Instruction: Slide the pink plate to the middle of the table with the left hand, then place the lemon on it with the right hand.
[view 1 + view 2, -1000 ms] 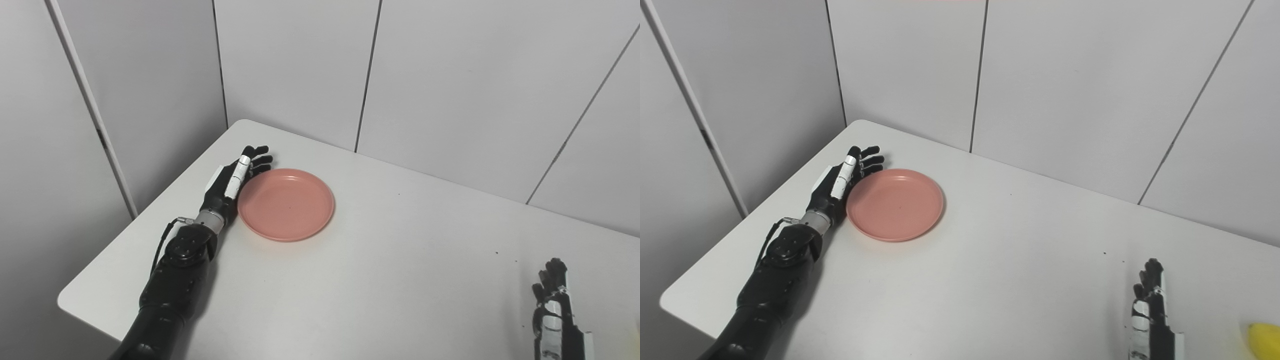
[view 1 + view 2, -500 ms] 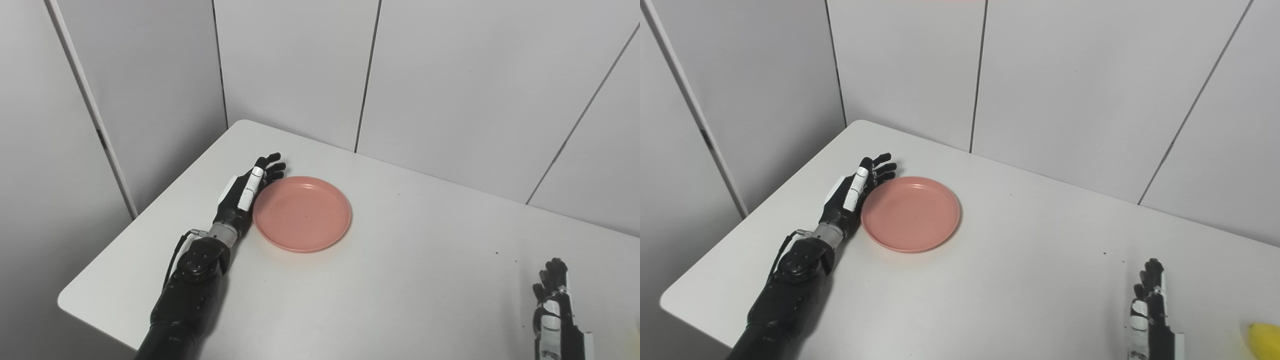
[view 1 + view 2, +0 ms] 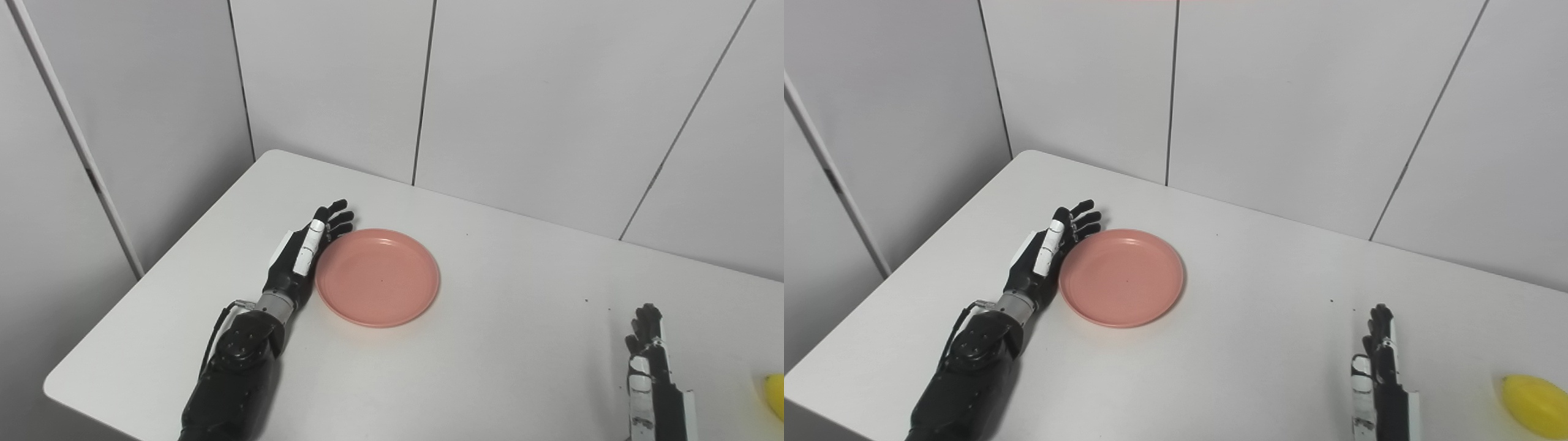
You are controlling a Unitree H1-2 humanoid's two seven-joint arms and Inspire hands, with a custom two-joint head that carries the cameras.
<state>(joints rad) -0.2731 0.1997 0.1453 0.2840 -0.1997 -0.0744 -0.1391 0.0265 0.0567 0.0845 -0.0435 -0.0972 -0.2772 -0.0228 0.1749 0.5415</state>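
Your left hand (image 3: 303, 257) lies edge-on against the left rim of the pink plate (image 3: 378, 277), fingers (image 3: 335, 215) straight and spread apart, palm toward the plate, holding nothing. You are in the first step, the slide: the plate sits flat on the white table (image 3: 490, 343), to the left of its middle, so the push is not finished. Your right hand (image 3: 1377, 373) waits upright near the front edge on the right, fingers extended and close together, empty, with the lemon (image 3: 1532, 396) resting on the table just to its right, apart from it. Next, carry the plate on to the right and a little toward you with the side of the left hand, keeping contact low on the rim so it slides rather than tips or spins off the fingers. Judge the stop by the table edges on both sides. Then draw the left hand clear before the right turns to the lemon, which is round and could roll if nudged sideways.
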